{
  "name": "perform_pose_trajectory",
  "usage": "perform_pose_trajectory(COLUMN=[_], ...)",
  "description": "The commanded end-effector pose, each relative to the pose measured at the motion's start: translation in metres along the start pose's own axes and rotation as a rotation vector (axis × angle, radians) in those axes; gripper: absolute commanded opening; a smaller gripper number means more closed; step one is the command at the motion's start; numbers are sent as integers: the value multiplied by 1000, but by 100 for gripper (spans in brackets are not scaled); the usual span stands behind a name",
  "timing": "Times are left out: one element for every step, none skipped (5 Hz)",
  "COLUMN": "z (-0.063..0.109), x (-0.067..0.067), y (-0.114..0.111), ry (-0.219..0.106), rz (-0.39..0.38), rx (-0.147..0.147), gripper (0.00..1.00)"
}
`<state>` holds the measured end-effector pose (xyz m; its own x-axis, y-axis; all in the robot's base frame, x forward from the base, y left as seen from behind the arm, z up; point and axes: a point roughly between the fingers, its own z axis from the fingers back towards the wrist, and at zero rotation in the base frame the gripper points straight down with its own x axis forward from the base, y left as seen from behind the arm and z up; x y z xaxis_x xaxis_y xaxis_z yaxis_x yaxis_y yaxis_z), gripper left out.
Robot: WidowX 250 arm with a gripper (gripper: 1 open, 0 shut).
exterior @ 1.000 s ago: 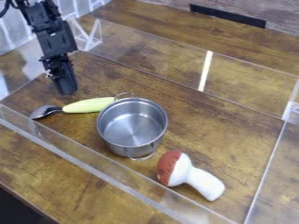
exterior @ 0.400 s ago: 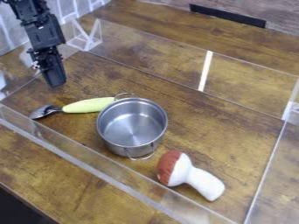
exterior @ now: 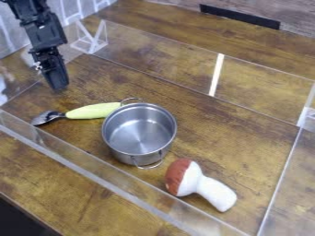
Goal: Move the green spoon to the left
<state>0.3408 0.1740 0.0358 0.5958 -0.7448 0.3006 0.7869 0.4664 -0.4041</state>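
Green spoon (exterior: 84, 112) is lying flat on the wooden table (exterior: 234, 129) at the left of the frame, its pale yellow-green handle pointing right and slightly up, its small silver bowl pointing toward the left edge. The handle's right end is sitting just beside the rim of the steel pot (exterior: 138, 132), and I cannot tell whether the two are touching. The pot is standing upright near the middle of the frame, open side up.

My gripper (exterior: 57, 83) is hanging in the upper left of the frame, above and to the left of the spoon and apart from it. Its dark fingers are pressed together and holding nothing. The black arm behind it is reaching up to the top left corner.

A toy mushroom (exterior: 197, 184) with a red-brown cap and white stem is lying on its side in the lower right part of the frame, cap toward the pot, stem pointing to the lower right, set apart from the pot.

Clear plastic walls (exterior: 216, 76) are standing around the work area, one running across the lower left in front of the spoon and pot, another crossing behind them toward the upper right. The spoon, pot and mushroom are all sitting inside this enclosure.
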Motion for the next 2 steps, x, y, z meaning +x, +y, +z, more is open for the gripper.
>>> perform_pose_trajectory(z=[19, 19], x=[-7, -11], y=[-3, -4], ry=[-10, -13], rz=[-6, -6], rx=[58, 51], gripper=[100, 0])
